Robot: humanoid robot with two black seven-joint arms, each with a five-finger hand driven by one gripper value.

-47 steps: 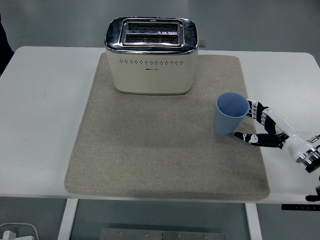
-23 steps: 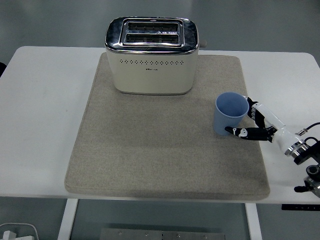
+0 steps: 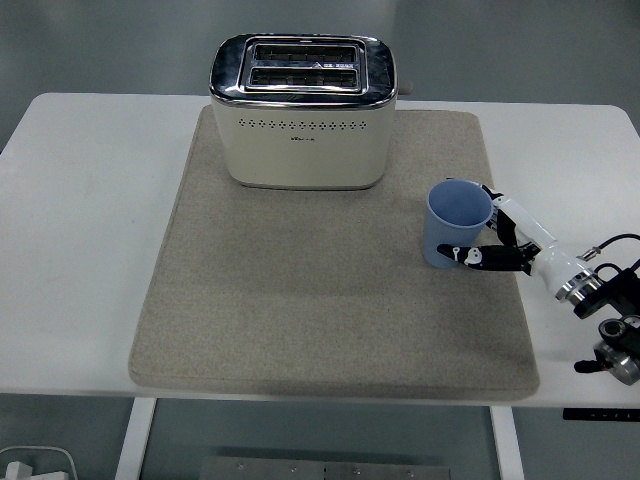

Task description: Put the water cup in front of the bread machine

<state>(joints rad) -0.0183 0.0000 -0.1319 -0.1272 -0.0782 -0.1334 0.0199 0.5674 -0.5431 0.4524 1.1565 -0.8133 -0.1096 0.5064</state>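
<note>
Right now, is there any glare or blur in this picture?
Head view: sharp throughout; the toaster's chrome top shows bright reflections; light is soft and even, with only faint shadows beside the cup and right hand on the mat.

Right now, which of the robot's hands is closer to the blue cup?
The right. The right hand wraps the blue cup from its right side, fingers curled around it on the mat. The left hand is out of view.
</note>
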